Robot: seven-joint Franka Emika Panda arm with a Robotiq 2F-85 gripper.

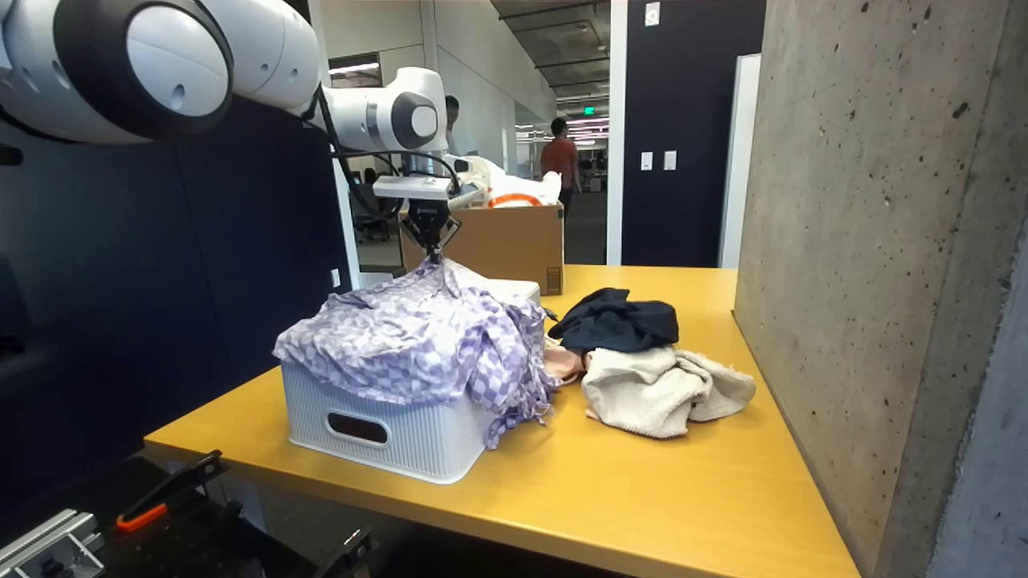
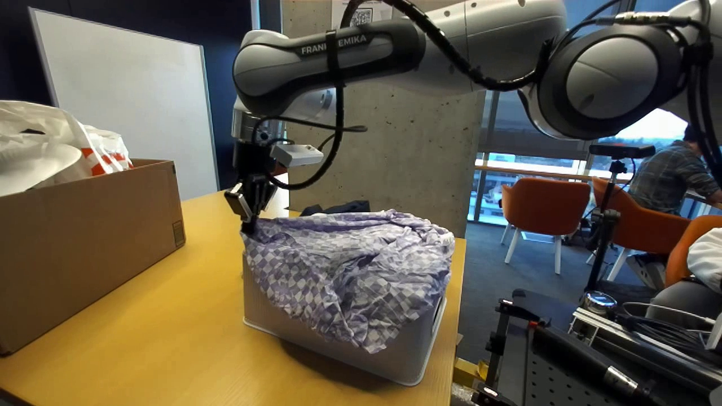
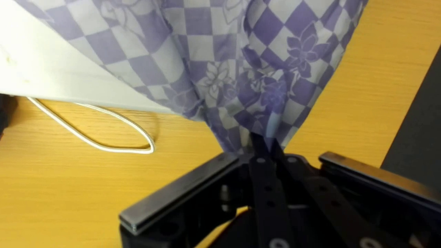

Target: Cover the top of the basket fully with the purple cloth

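Step, by my read: drawing the cover over, mostly on. In an exterior view, left to right: my hand [image 2: 248, 227] pinches a corner of the purple checkered cloth [image 2: 350, 265]; the rest drapes across the white ribbed basket [image 2: 271, 310] on the bench [image 2: 186, 316], a flap hanging down the facing side. Wrist view, left to right: bare white stretch of basket, white cord loop [image 3: 127, 150] on the bench, then my gripped corner, out past the basket edge. So not full cover. Next calls for, I think: spread that corner over the bare stretch, lower it past the edge, let go, back straight up so I don't drag the cloth off.

Can't make out: wrist view, dark object [image 3: 5, 111] cut off at the left edge, no ID; which part of the basket the bare white is; how much fabric I've got, grip's buried in folds. In an exterior view: basket's far side mostly behind the cloth; peach cloth [image 1: 562, 363] partly hidden by navy cloth [image 1: 614, 323] and cream towel [image 1: 662, 392].
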